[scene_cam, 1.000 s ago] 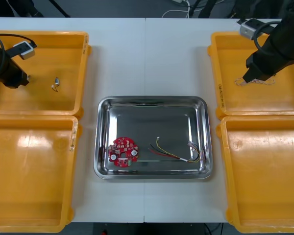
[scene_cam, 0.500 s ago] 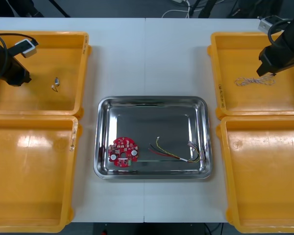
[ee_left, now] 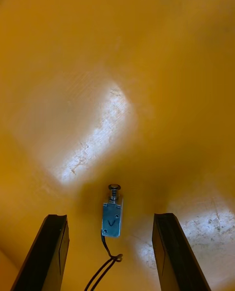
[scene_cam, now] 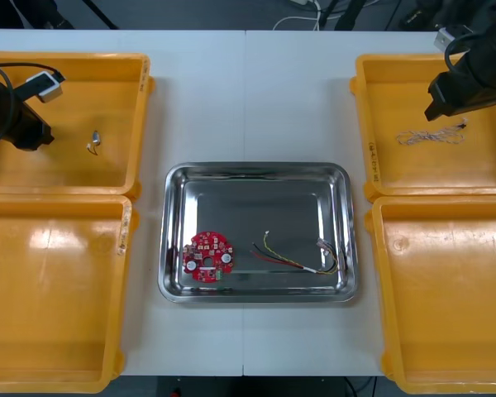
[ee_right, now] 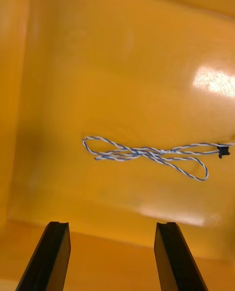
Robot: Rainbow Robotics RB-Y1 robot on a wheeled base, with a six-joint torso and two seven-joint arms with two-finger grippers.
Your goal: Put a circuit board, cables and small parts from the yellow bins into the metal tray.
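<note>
Though near, cable (ee_right: pixel 147 155) beyond end effector (ee_right: pixel 111 228)

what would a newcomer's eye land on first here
The shiny metal tray at the table's middle stands out first, holding a round red circuit board and a red and yellow cable, flanked by yellow bins. The right hand hangs open over a twisted blue and white cable in the far right bin. The left hand hangs open over a small metal part in the far left bin.

Front view steeply overhead table (scene_cam: pixel 248 99); wrist views close above far bins (scene_cam: pixel 91 91).
</note>
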